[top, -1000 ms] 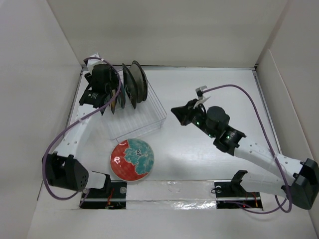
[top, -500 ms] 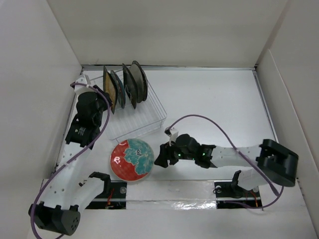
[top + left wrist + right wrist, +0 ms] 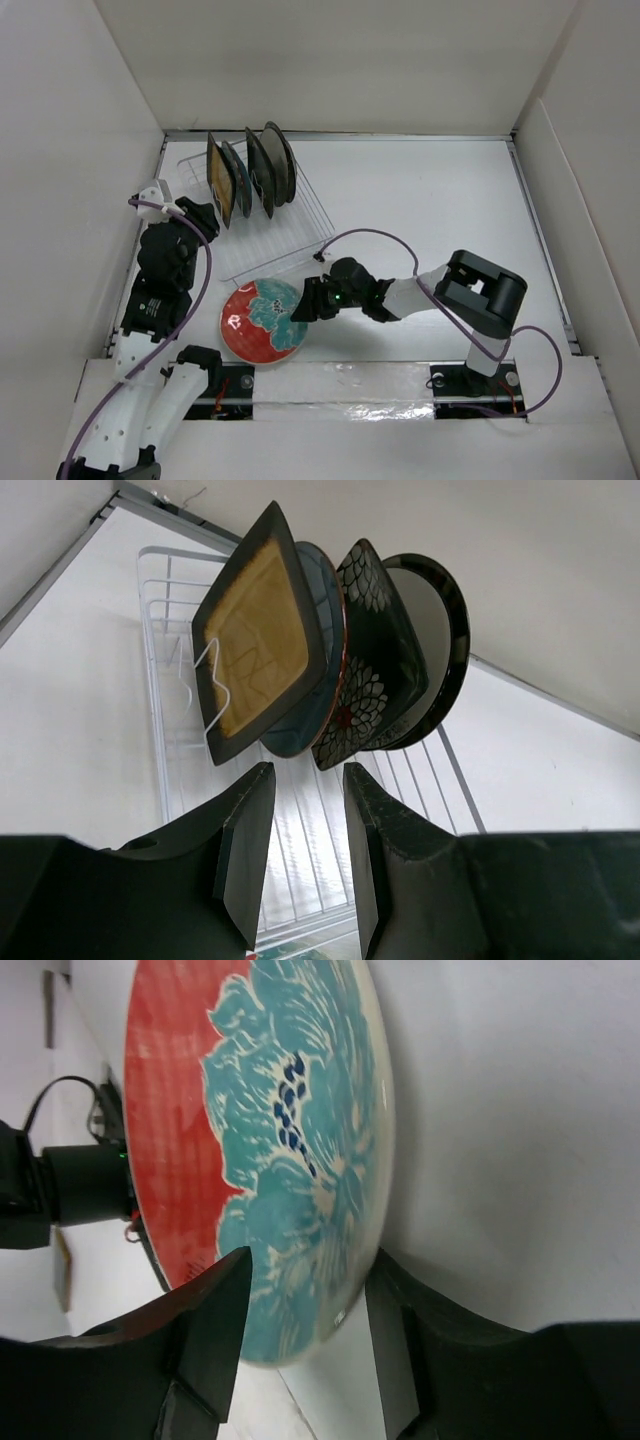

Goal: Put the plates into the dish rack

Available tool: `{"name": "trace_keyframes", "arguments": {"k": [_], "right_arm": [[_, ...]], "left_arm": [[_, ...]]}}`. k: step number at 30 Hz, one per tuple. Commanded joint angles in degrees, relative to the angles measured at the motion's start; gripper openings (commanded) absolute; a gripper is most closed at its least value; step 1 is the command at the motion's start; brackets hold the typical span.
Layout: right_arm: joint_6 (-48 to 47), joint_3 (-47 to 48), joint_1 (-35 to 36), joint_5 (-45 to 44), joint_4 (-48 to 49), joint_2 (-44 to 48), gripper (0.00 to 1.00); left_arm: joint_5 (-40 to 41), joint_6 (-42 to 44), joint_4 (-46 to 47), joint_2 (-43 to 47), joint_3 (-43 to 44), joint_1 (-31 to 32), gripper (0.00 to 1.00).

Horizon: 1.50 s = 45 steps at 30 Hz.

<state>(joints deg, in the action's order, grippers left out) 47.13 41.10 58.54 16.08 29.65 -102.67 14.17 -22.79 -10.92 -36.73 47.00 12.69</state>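
Observation:
A red plate with teal flowers (image 3: 255,325) (image 3: 250,1110) lies flat on the table in front of the clear dish rack (image 3: 290,240) (image 3: 165,630). My right gripper (image 3: 298,310) (image 3: 305,1300) is open at the plate's right rim, one finger over its face and the other on the table side. Gaps show on both sides. Several plates stand in the rack's far end: square black-gold (image 3: 262,645), teal (image 3: 318,590), square dark floral (image 3: 372,650), round dark-rimmed cream (image 3: 432,620). My left gripper (image 3: 203,215) (image 3: 305,860) is open and empty beside the rack's left wall.
White walls enclose the table on three sides. A purple cable (image 3: 365,235) loops above the right arm, just right of the rack. The near half of the rack holds no plates. A shiny strip (image 3: 350,380) runs along the table's front edge.
The left gripper narrowed at the rack and drew back toward me. The right arm swung down and left to the red plate, its jaws opening from shut.

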Motion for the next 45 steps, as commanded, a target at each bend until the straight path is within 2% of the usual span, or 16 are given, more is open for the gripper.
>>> {"name": "trace_keyframes", "arguments": {"k": [1, 2, 5, 6, 9, 12, 15, 17, 19, 20, 24, 27, 30, 35, 38, 45], "right_arm": [[2.43, 0.47, -2.11, 4.57, 3.83, -4.37, 0.53], [3.57, 0.30, -2.12, 5.01, 4.71, -4.99, 0.51], [4.72, 0.03, -3.43, 5.36, 5.94, -7.10, 0.34], [5.07, -0.06, -3.44, 5.80, 7.43, -7.89, 0.22], [7.18, -2.60, -4.93, 5.55, 11.03, -7.63, 0.00], [7.27, -6.11, -6.25, 4.40, 12.27, -4.74, 0.00], [5.26, -10.59, -7.74, 4.66, 12.89, 2.19, 0.00], [1.93, -10.87, -7.74, 5.45, 9.66, 9.37, 0.00], [-0.45, -9.82, -7.74, 5.90, 2.89, 14.67, 0.00], [-2.90, -8.94, -7.74, 5.81, 0.52, 20.35, 0.00], [-8.28, -1.05, -6.51, 2.30, -10.99, 33.37, 0.00], [-12.94, 5.02, -6.51, -0.33, -16.79, 38.32, 0.00], [-14.87, 11.88, -7.66, -1.92, -17.00, 38.69, 0.00], [-16.36, 21.80, -8.71, -6.58, -16.38, 32.82, 0.00], [-17.69, 25.51, -9.93, -9.65, -17.17, 28.77, 0.00], [-17.78, 31.14, -15.21, -9.83, -15.67, 25.07, 0.00]], "left_arm": [[-0.28, 1.52, 4.40, 0.87, -1.47, -0.03, 0.31], [-0.90, 1.60, 4.67, 1.13, -1.82, -0.03, 0.31], [-0.38, 1.69, 4.33, 1.75, -1.56, -0.03, 0.31], [-0.38, 1.69, 4.24, 2.01, -1.65, -0.03, 0.31], [0.41, 1.78, 4.50, 2.63, -1.83, -0.03, 0.32], [0.42, 1.78, 3.97, 2.63, -1.83, -0.03, 0.32], [0.06, 1.78, 4.76, 2.55, -1.92, -0.03, 0.32], [-0.02, 1.61, 3.98, 1.84, -1.48, -0.03, 0.32], [-0.29, 1.43, 3.97, 1.66, -1.48, -0.03, 0.32], [-0.03, 1.25, 4.32, 1.84, -1.48, -0.03, 0.33], [4.01, 0.29, 3.36, 2.71, -0.51, -0.03, 0.32], [7.44, -0.59, 3.45, 4.30, -0.86, -0.03, 0.32], [9.55, -1.30, 2.05, 3.51, -0.25, -0.03, 0.31], [13.15, -1.56, 0.55, 2.19, 0.54, -0.03, 0.30], [12.55, -1.12, 0.28, 1.05, 0.37, -0.03, 0.29], [10.17, -1.65, -0.86, -3.78, 0.63, -0.03, 0.28]]}}
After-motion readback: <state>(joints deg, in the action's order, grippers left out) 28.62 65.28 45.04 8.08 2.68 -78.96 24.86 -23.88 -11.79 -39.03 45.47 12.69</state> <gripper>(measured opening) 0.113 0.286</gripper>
